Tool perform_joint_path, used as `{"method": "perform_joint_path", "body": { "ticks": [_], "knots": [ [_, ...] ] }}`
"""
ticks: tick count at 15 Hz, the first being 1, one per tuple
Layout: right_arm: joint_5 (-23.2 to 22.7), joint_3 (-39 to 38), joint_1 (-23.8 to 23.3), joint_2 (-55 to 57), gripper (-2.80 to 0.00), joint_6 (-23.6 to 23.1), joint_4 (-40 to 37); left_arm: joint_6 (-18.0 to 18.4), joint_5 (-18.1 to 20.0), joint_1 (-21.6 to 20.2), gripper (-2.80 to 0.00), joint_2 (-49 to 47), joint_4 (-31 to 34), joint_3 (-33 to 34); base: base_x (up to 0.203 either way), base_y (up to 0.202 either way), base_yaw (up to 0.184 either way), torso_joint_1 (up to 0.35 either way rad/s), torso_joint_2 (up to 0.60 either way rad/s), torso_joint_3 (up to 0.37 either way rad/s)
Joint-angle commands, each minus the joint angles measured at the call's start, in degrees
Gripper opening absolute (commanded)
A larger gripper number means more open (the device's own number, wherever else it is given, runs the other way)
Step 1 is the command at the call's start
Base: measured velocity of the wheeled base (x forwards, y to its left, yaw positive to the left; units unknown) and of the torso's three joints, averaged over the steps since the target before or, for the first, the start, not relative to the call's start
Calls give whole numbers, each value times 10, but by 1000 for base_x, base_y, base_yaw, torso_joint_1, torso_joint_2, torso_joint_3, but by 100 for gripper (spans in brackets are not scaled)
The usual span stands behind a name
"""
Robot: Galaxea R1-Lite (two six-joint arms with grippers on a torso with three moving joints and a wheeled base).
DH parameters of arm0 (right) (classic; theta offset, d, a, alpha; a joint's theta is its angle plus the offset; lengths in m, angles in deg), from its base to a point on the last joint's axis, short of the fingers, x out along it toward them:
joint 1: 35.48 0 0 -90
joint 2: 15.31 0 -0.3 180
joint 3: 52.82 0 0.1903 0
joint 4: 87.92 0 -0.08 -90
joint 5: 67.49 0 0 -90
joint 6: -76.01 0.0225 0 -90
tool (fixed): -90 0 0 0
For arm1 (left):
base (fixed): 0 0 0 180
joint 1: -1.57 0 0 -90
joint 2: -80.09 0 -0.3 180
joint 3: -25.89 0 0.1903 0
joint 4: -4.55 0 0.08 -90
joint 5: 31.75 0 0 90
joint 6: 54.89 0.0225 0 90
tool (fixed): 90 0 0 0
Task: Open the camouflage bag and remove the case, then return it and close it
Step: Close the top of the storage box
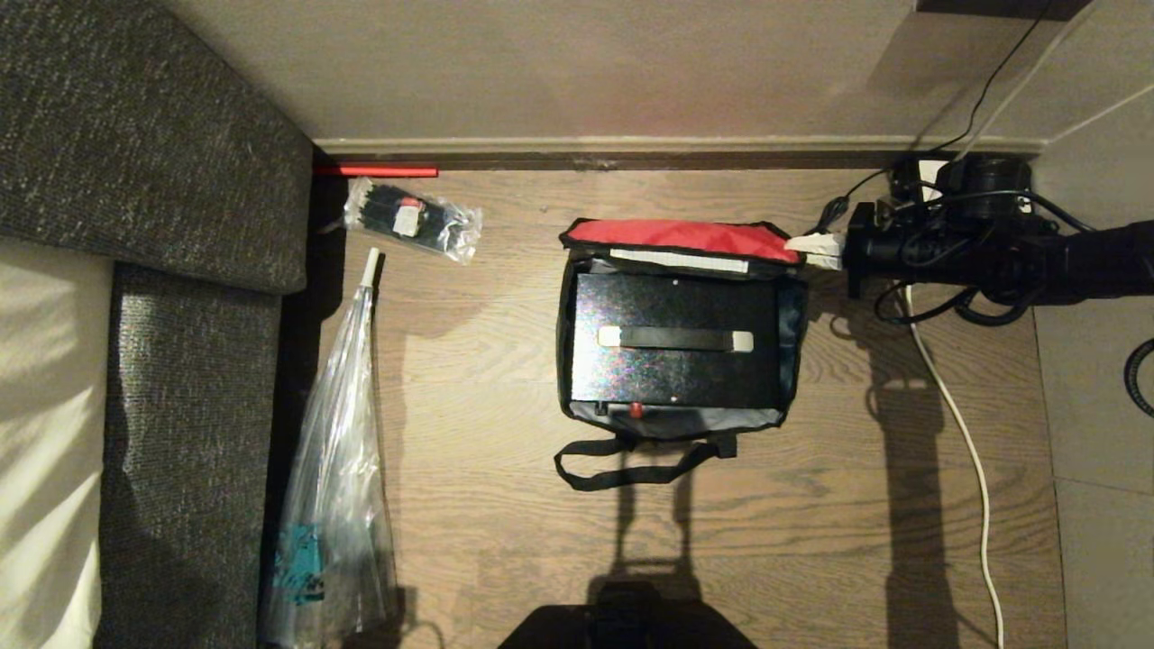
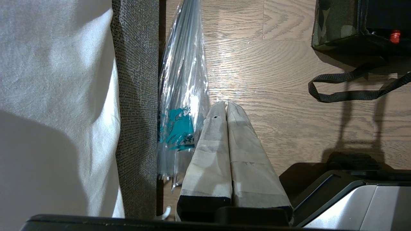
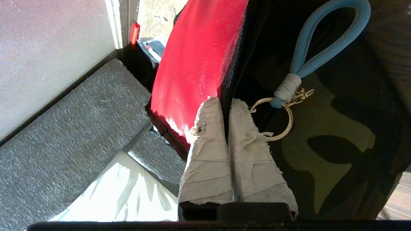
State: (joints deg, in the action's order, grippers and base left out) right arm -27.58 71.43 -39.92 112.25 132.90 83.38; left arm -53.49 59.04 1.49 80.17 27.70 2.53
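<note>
Bag [image 1: 678,329] on the wood floor [image 1: 505,505] near the wall, lid [image 1: 681,238] thrown back toward the wall with its red lining up, long axis running across the head view. Case [image 1: 674,338] seated inside, filling the opening, strap handle on top, red button [image 1: 636,410] at the near side. Black bag strap [image 1: 622,464] trailing loose on the floor on the near side. Right gripper [image 1: 816,251] at the lid's right end, level with it, reaching in from the right; taped fingers [image 3: 208,141] pressed together on the lid's edge [image 3: 226,93] between red lining and camouflage outside, beside the zip ring [image 3: 273,120] and its blue loop [image 3: 321,48]. Probably the closing stage, judging by the case already sitting in: lid to be swung from the wall side over the case toward the robot. Right arm plainly the nearer. Left gripper [image 2: 226,110] parked high and well off to the left, fingers together on nothing, next to a long clear bag [image 1: 338,469]. Further out, a small clear bag of dark items [image 1: 410,216] near the wall, grey couch [image 1: 153,144] at left, white cable [image 1: 965,451] on the floor at right. Nothing lying across the lid's path, though the loose strap could catch.
</note>
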Motion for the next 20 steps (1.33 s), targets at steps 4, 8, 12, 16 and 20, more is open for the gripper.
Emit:
{"method": "perform_joint_path", "body": {
  "ticks": [4,8,12,16,20],
  "knots": [
    [-22,-9,0,1,0,0,-5,0,0,0,-280,0,0,1,0,0,0,0,0,0],
    [-20,-11,-6,4,0,-2,-7,0,0,0,-280,-1,0,1,0,0,0,0,0,0],
    [-19,-9,-59,20,0,-69,-50,0,0,0,-280,-1,0,1,0,0,0,0,0,0],
    [-18,-13,-65,23,-280,-71,-51,0,0,0,-280,-1,0,1,0,0,0,0,0,0],
    [-19,-9,-56,33,-280,-69,-53,0,0,0,-280,-1,0,1,0,0,0,0,0,0]
  ]
}}
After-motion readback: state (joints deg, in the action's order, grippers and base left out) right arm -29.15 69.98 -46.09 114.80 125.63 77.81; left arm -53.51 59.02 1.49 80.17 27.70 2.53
